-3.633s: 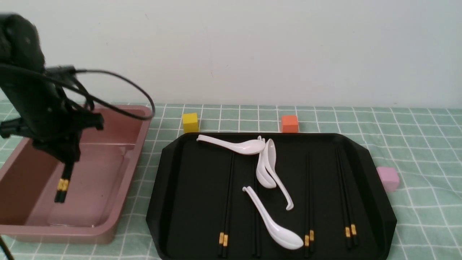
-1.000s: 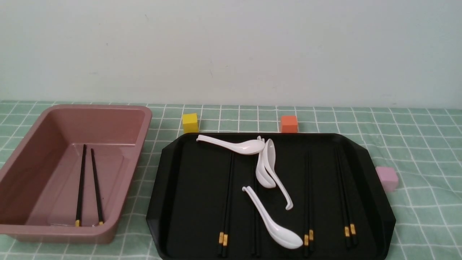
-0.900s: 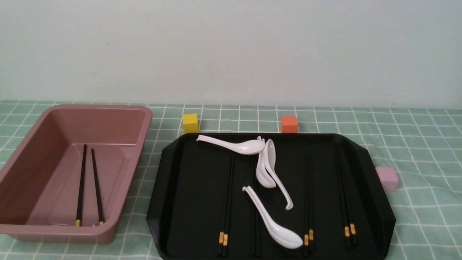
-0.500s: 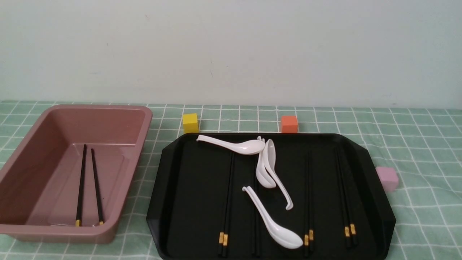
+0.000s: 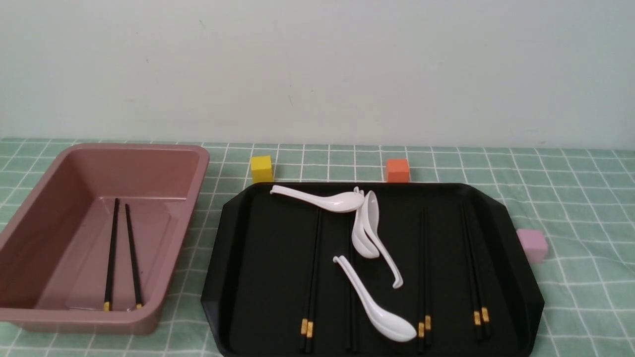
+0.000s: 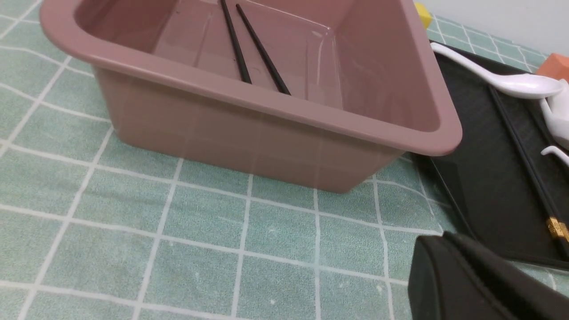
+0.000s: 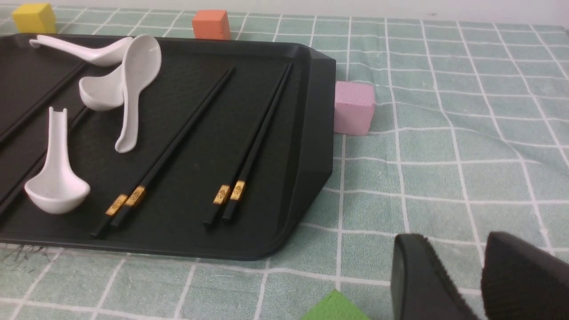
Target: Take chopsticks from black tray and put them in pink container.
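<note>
The pink container (image 5: 198,168) stands at the left with one pair of chopsticks (image 5: 121,253) lying flat on its floor. Several more pairs lie lengthwise in the black tray (image 5: 268,248), among them one at the left (image 5: 310,277) and one at the right (image 5: 474,267). Neither gripper shows in the front view. In the left wrist view my left gripper (image 6: 438,242) is shut and empty, low over the cloth beside the pink container (image 6: 266,95) and the tray's corner (image 6: 480,169). My right gripper (image 7: 458,240) is open and empty, over the cloth off the tray's right corner (image 7: 318,133).
Four white spoons (image 5: 322,198) (image 5: 367,228) (image 5: 372,302) lie among the chopsticks in the tray. A yellow cube (image 5: 261,168) and an orange cube (image 5: 398,170) sit behind it, a pale pink cube (image 5: 532,244) at its right. A green block (image 7: 335,309) lies near my right gripper.
Earlier my left gripper held a pair of chopsticks over the pink container; that pair now lies inside it and the arm has left the front view. Nothing has moved in the last second.
</note>
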Available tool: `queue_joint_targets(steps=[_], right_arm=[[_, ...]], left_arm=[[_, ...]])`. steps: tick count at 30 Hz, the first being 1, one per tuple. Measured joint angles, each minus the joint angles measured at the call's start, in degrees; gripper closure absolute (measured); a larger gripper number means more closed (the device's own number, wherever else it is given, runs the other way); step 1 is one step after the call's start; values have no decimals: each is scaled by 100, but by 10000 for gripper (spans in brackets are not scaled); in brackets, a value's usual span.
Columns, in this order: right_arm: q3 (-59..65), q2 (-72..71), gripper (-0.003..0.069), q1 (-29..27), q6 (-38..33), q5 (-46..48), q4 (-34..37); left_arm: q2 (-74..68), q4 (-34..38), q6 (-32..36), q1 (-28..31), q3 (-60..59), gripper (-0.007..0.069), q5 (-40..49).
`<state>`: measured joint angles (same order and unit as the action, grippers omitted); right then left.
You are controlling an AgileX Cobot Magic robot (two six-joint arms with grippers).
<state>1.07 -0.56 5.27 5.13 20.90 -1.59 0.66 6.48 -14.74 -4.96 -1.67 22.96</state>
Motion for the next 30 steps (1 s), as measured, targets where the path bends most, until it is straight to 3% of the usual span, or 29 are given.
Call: queue_joint_targets(steps=[30], right_arm=[[0, 0, 419, 0, 0, 0, 0]], left_arm=[[0, -7, 2, 0, 0, 587, -2]])
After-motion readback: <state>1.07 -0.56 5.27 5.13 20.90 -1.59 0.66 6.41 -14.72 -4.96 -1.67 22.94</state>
